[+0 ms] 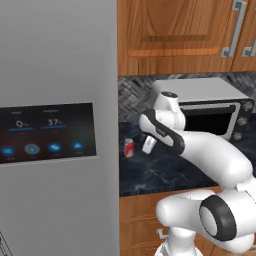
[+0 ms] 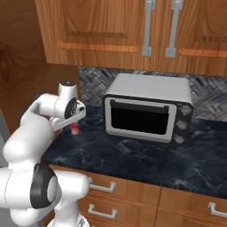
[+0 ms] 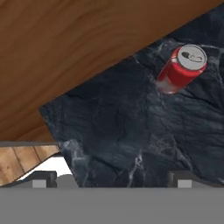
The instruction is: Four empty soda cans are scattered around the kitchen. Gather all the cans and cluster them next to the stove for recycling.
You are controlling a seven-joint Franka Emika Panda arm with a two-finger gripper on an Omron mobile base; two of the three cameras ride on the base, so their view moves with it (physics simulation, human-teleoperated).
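Soda can [image 3: 181, 69], red, unlabelled, upright.

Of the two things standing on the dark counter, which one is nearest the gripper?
The red soda can, upright beside the open gripper near the fridge side; the toaster oven sits farther along the counter.

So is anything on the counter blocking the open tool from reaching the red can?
Nothing visible does. The red can stands upright on bare dark counter, and only open countertop lies between it and the open tool.
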